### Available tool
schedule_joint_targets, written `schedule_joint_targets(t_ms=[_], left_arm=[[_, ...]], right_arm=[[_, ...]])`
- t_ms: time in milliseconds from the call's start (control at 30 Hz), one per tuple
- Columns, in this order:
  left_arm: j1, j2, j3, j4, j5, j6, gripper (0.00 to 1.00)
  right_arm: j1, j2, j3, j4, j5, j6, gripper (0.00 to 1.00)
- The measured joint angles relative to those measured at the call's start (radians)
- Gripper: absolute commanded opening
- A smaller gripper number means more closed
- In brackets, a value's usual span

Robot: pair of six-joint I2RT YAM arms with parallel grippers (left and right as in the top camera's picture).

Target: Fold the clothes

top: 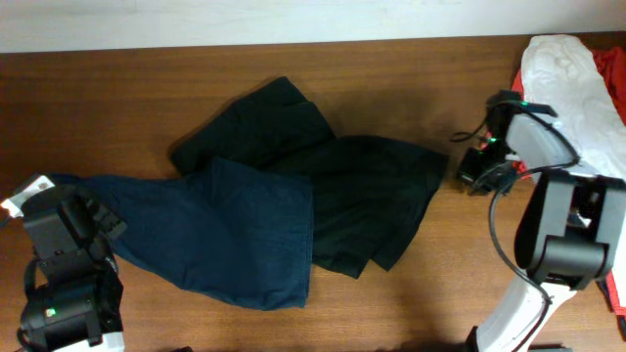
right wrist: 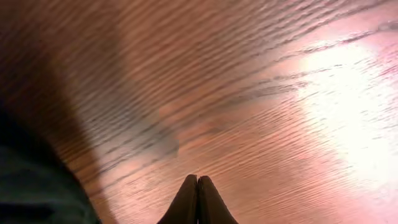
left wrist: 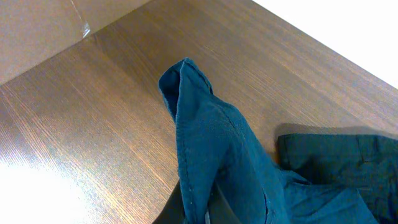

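Blue garment [top: 215, 230], one; black garment [top: 362, 196], one.

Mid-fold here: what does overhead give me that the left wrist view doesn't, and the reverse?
Only overhead: the whole spread of the clothes, the right gripper just off the cloth's right edge, and the white pile at the table's far right. Only left wrist: a stitched edge of the blue garment standing up from the left gripper. Both: the blue garment, the black garment beside it, and the wooden table.

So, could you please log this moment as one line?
left gripper shut on blue garment | right gripper shut, empty, over table
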Motion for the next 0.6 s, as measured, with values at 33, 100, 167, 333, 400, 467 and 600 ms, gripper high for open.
schedule_joint_targets(t_ms=[33, 100, 167, 333, 400, 467, 600], left_arm=[[0.0, 0.0, 0.0, 0.0, 0.0, 0.0, 0.04], [0.0, 0.0, 0.0, 0.0, 0.0, 0.0, 0.04], [0.0, 0.0, 0.0, 0.0, 0.0, 0.0, 0.05], [0.0, 0.0, 0.0, 0.0, 0.003, 0.0, 0.05], [0.0, 0.0, 0.0, -0.003, 0.003, 0.0, 0.06], [0.0, 0.0, 0.0, -0.005, 0.003, 0.0, 0.05], [0.0, 0.001, 0.0, -0.004, 0.003, 0.0, 0.06]], right_arm=[[-0.014, -0.002, 0.0, -0.006, -0.029, -0.028, 0.67], [-0.016, -0.005, 0.0, -0.034, -0.171, -0.142, 0.99], [0.02, -0.006, -0.005, -0.029, -0.229, -0.191, 0.99], [0.217, -0.015, -0.093, 0.031, -0.295, -0.201, 0.99], [0.252, -0.043, -0.134, 0.084, -0.29, -0.157, 0.99], [0.259, -0.074, -0.179, 0.143, -0.29, -0.103, 0.55], [0.267, -0.076, -0.221, 0.238, -0.292, -0.047, 0.04]])
